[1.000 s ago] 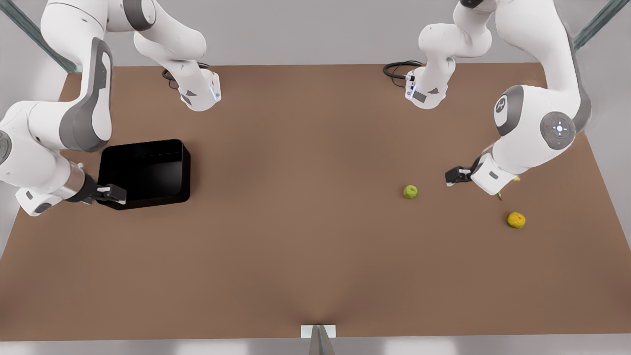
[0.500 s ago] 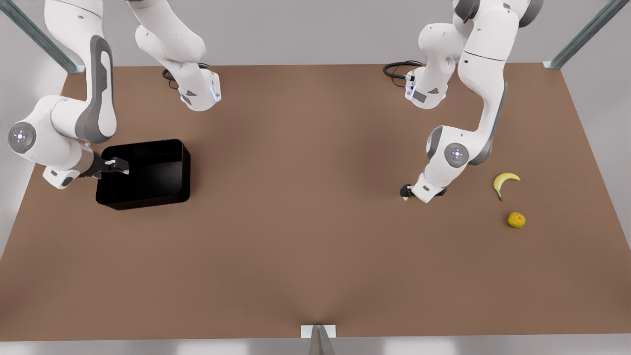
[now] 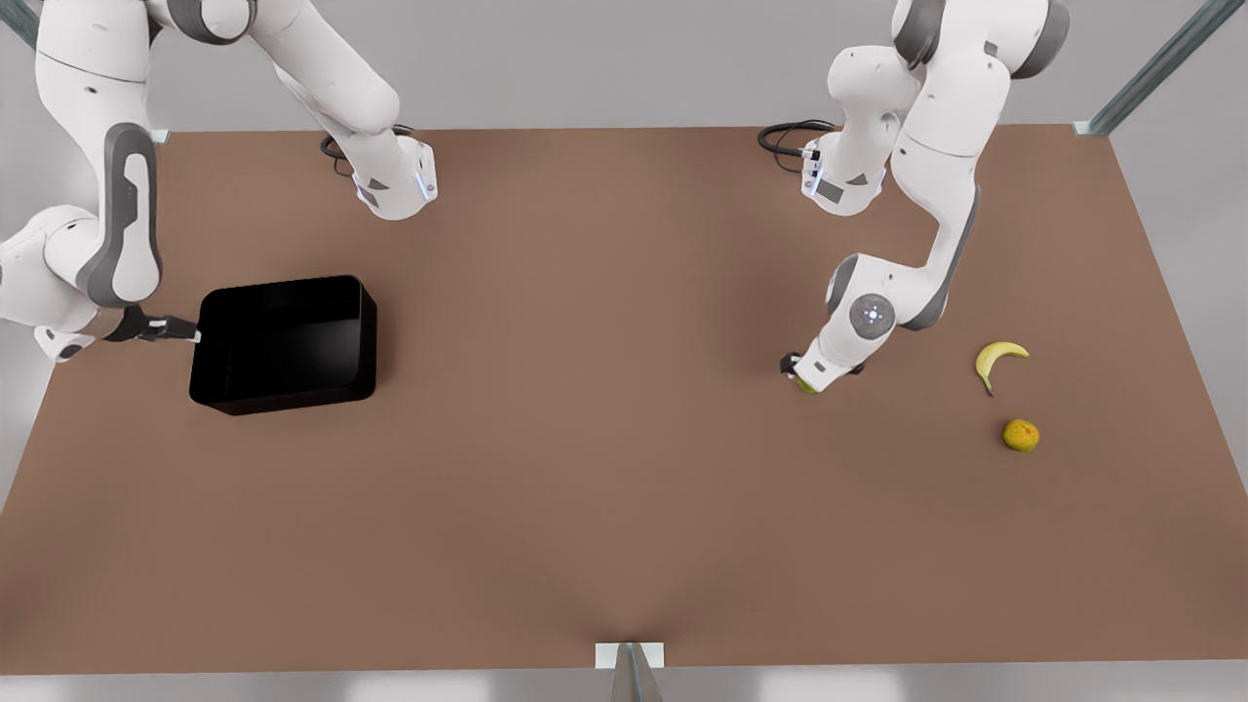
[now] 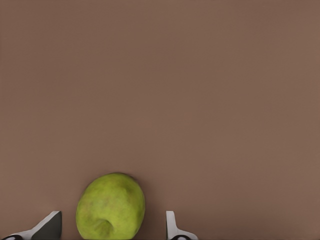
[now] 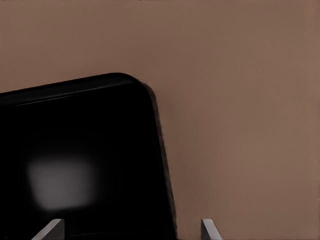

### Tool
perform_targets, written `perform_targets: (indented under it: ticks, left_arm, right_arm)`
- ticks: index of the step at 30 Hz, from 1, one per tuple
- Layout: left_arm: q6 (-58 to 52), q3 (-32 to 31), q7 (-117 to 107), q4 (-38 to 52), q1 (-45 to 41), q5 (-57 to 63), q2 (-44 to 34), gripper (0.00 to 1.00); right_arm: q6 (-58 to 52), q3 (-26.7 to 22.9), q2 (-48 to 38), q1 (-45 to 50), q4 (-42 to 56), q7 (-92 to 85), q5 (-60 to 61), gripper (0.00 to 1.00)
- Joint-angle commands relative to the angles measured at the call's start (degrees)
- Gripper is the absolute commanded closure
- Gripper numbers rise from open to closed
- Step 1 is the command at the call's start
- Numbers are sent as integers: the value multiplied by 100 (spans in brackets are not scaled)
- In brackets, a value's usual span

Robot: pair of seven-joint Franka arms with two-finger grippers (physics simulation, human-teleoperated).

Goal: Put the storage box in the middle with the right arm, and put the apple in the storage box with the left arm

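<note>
The glossy black storage box (image 3: pixel 283 341) sits on the table toward the front view's left. My right gripper (image 3: pixel 185 331) is at the box's outer short wall, open, and in the right wrist view its fingertips (image 5: pixel 130 231) stand on either side of a wall of the box (image 5: pixel 75 150). The yellow-green apple (image 3: pixel 807 386) lies toward the front view's right, mostly covered by my left gripper (image 3: pixel 799 374). In the left wrist view the apple (image 4: pixel 111 206) rests on the table between the open left gripper (image 4: pixel 112 227) fingers, with gaps on both sides.
A yellow banana (image 3: pixel 996 359) and an orange-yellow round fruit (image 3: pixel 1020 435) lie on the brown table (image 3: pixel 604 468) to the right of the apple. Both arm bases and black cables (image 3: pixel 788 136) stand along the far edge.
My left gripper swung over from beside the banana and came down around the apple. My right gripper moved from the box's near corner to its outer short wall.
</note>
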Motion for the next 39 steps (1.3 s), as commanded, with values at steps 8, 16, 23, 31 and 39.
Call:
perform_targets:
  ticks: [8,16,23,31,39]
  left_arm:
    - [9,0,0,0,70,10,82,0]
    - [9,0,9,9,52,247,91,0]
    - [9,-9,9,18,70,247,109,0]
    - [0,-9,-18,27,96,247,127,0]
    - [-8,-26,-158,18,52,247,144,0]
  right_arm:
    - [1203,-9,220,-119,-782,-332,-35,0]
    - [1625,-17,818,-278,-809,-349,-395,0]
    - [1546,-17,826,-260,-879,-402,-615,74]
    - [1528,-17,914,-225,-818,-402,-887,79]
    - [1194,-9,844,-207,-633,-446,-887,79]
